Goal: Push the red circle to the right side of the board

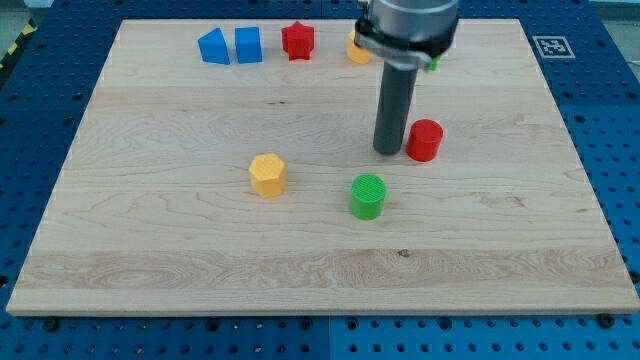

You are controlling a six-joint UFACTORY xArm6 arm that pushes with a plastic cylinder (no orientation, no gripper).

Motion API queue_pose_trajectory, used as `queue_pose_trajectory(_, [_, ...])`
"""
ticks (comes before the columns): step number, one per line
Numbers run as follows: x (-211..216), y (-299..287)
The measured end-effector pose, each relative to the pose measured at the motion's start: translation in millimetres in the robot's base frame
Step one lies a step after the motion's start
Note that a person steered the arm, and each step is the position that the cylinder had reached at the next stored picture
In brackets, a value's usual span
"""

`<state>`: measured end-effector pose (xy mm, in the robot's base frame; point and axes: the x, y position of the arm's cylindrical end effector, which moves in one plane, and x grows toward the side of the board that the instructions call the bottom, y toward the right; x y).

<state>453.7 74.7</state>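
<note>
One rod tip point(388, 152) is shown grasping nothing, set against the left side of the red circle point(424, 140). That circle is placed right of the board's point(150, 260) centre, above the green circle point(367, 196).

Single camera looking down at a steep angle from beyond the wooden board's point(200, 250) near edge, facing toward its far side, taking in nearly the whole board, blue pegboard table point(40, 150) framing it, arm housing point(405, 25) cropping out at the view's top
</note>
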Motion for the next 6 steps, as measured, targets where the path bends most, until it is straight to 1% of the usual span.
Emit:
queue_pose_trajectory(2, [5,23])
queue_pose_trajectory(3, [-6,32])
queue_pose_trajectory(4, [-35,35])
queue_pose_trajectory(5, [-51,64])
queue_pose_trajectory(6, [-59,107])
